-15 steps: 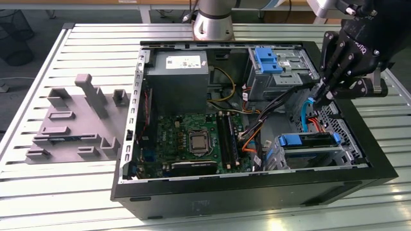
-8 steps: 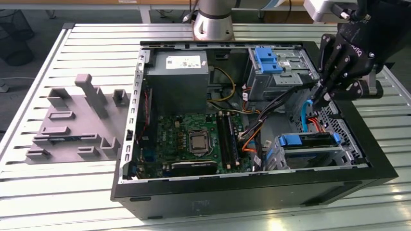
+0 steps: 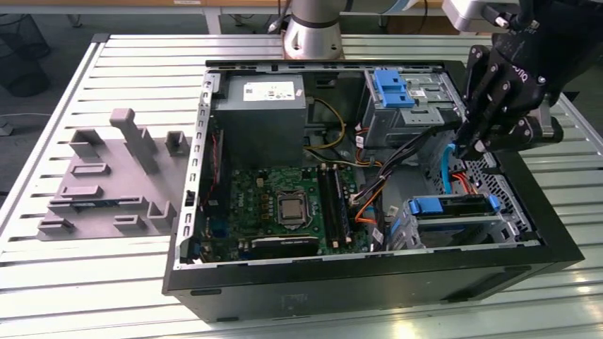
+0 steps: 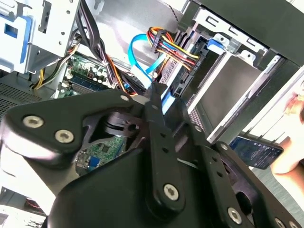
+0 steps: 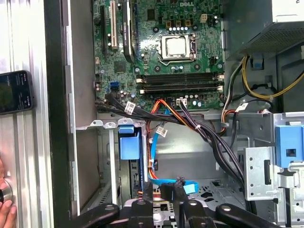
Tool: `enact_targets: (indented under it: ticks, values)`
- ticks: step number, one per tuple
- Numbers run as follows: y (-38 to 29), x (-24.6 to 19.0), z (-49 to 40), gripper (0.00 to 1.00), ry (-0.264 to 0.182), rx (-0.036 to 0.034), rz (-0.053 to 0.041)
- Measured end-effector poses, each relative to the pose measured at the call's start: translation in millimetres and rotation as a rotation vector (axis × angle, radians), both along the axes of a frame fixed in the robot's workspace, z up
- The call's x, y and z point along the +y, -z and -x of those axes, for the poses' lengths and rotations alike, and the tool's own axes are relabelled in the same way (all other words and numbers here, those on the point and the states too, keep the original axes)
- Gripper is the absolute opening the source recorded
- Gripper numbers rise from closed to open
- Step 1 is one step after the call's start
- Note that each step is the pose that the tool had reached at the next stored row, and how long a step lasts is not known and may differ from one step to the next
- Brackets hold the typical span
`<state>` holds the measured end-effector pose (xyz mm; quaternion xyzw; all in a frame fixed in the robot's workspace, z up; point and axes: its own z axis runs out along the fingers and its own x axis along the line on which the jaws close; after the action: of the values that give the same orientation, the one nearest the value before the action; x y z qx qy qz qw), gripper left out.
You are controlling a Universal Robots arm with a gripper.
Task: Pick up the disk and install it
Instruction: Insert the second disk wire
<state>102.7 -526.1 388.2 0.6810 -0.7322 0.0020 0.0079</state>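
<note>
The disk [image 3: 452, 207], a drive in a blue carrier, sits in the drive cage at the near corner of the open computer case [image 3: 377, 282] on the exterior view's right. Its blue tab [image 5: 128, 143] shows in the first wrist view. In the second wrist view its blue edge [image 4: 216, 43] tops the grey bay. My black gripper [image 3: 479, 146] hangs just above and behind that cage, over a light blue cable [image 5: 164, 182]. Its fingers [image 5: 178, 190] stand close together, part open, with nothing seen between them. The gripper [image 4: 156, 91] points down at the cable bundle.
A second cage with a blue bracket [image 3: 393, 87] sits at the case's far corner. The grey power supply box [image 3: 261, 106] and motherboard [image 3: 282, 205] fill the rest. A grey fixture [image 3: 113, 176] lies on the slatted table. A phone [image 5: 14, 92] and a hand [image 5: 4, 211] are beside the case.
</note>
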Motion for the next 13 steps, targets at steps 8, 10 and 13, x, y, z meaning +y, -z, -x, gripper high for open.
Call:
enact_targets:
  ticks: [8,10,13]
  values:
    - [-1.3,5.8,0.4,0.31,0.0,0.0,0.0145]
    - [1.2,8.7,0.4,0.31,0.0,0.0001,0.0236]
    - [5.7,11.3,0.3,0.31,0.001,0.0,0.0318]
